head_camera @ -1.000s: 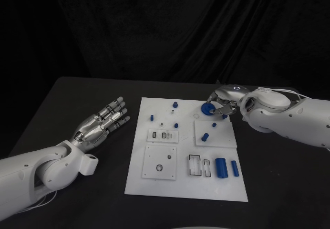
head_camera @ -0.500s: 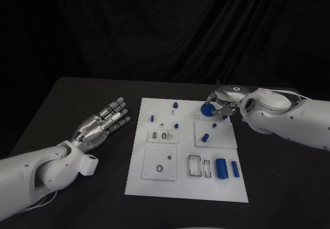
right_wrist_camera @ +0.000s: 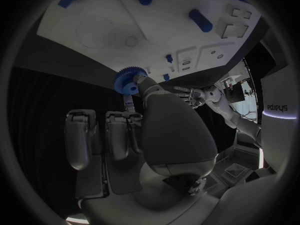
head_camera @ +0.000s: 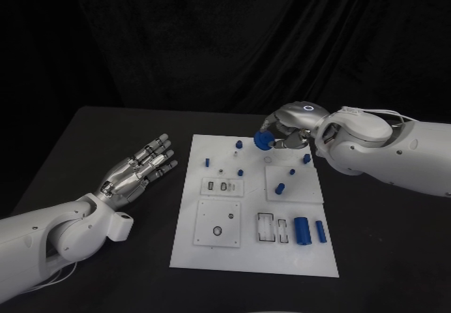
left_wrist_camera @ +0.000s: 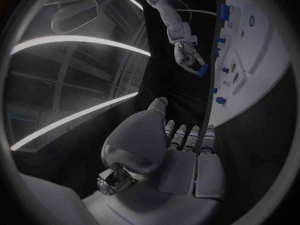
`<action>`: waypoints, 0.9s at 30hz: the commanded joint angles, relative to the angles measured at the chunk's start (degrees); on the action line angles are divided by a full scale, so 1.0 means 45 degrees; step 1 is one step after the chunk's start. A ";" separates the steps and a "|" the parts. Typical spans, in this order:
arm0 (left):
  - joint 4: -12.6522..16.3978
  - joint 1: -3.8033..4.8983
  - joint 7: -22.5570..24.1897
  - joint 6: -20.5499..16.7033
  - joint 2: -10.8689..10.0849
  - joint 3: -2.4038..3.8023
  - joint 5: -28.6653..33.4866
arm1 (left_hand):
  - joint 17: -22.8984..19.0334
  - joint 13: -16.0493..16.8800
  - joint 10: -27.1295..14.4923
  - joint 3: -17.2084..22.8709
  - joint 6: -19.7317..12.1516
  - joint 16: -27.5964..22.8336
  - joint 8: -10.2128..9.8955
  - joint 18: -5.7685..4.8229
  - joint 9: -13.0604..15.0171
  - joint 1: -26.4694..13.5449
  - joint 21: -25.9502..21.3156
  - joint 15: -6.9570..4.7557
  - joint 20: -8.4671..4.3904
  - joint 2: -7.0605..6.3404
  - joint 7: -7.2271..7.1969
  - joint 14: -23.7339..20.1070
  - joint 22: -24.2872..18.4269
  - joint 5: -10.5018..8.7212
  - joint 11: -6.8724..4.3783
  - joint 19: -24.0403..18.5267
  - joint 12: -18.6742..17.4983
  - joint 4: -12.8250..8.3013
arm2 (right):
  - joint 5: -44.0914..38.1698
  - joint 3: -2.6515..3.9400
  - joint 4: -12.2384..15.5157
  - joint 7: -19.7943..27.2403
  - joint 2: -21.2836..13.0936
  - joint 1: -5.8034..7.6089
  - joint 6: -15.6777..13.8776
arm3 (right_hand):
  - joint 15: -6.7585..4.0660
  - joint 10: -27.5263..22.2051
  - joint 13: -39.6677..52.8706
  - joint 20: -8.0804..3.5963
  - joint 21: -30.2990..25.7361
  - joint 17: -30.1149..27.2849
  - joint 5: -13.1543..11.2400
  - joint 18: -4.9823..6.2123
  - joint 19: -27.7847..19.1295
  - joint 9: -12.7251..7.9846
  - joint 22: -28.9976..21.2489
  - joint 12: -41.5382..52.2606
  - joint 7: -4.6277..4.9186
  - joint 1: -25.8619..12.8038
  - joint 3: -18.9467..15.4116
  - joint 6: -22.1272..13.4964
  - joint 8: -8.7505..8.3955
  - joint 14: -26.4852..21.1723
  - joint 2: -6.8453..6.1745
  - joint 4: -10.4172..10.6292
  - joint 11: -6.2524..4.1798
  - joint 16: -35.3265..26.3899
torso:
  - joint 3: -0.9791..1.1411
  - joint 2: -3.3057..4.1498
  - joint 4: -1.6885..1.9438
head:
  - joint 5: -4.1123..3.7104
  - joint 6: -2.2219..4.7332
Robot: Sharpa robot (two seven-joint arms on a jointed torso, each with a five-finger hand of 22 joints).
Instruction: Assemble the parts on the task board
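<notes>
Right hand (head_camera: 285, 132) pinches blue gear (head_camera: 263, 139) above task board (head_camera: 253, 254).

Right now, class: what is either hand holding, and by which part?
The right hand pinches a blue gear by its toothed rim. The left hand holds nothing.

Blue gear (head_camera: 264, 138) partly behind right hand (head_camera: 285, 132)

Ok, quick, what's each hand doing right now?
Left hand: open, fingers spread, holding nothing.
Right hand: holding a small blue toothed plastic gear above the board.
</notes>
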 commanded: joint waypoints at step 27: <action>-0.0158 0.0003 0.1723 0.0287 0.0230 0.0010 0.0000 | 0.0017 0.0011 -0.0003 0.0074 -0.0020 0.0065 0.0032 0.0142 -0.0001 -0.0017 0.0056 0.0087 0.0066 0.0089 0.0087 0.0030 0.0023 0.0077 0.0125 0.0004 0.0061 -0.0014 | -0.0139 0.0005 -0.1977 0.0616 0.2579 -0.0701 0.0966 | -0.0086 0.1302 0.3355 -0.0079 -0.0013 0.3351 -0.0186 -0.0018 0.0863 0.4614 0.2933 0.0034 0.0061 -0.0122 0.0112 -0.0465 0.1678 0.1342 0.0015 0.0112 -0.0044 0.0032 | 0.0008 0.0010 0.0040 | -0.0099 -0.0046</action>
